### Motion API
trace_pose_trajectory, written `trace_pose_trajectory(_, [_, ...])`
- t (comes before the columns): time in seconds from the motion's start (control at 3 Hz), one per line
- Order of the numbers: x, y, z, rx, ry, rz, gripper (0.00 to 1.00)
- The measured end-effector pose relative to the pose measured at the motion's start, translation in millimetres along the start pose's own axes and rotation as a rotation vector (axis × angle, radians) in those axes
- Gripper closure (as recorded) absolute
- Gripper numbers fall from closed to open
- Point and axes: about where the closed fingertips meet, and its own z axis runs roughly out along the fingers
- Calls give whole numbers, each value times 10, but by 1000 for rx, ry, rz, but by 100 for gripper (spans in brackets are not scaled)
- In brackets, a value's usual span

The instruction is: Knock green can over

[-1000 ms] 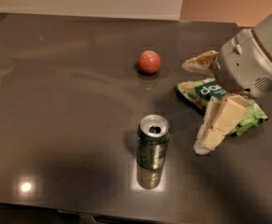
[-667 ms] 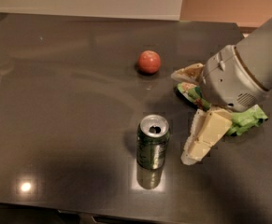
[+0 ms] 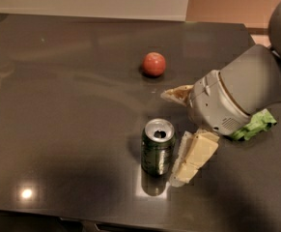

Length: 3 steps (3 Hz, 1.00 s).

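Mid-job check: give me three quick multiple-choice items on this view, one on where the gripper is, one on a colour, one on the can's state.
1. Where is the gripper relative to the green can?
A. Close on the can's right in the picture
B. Far off on its left
C. Beyond the ball

2. What colour is the ball?
A. Blue
B. Orange-red
C. White

3. How is the can placed?
A. Lying on its side
B. Lifted off the table
C. Upright on the table

Answers: 1 A, one of its pale fingers lies just right of the can, and the two are spread open; 2 B, the ball is orange-red against the dark top; 3 C, the can's silver top faces up and its base rests on the table.
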Motion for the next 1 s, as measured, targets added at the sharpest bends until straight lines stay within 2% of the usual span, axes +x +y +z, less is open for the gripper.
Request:
trace_pose_trajectory(0.67, [-85,115,217,-13,-45,6,0])
trace_pose_trajectory(1.0, [-60,97,268,1,-53,28,18])
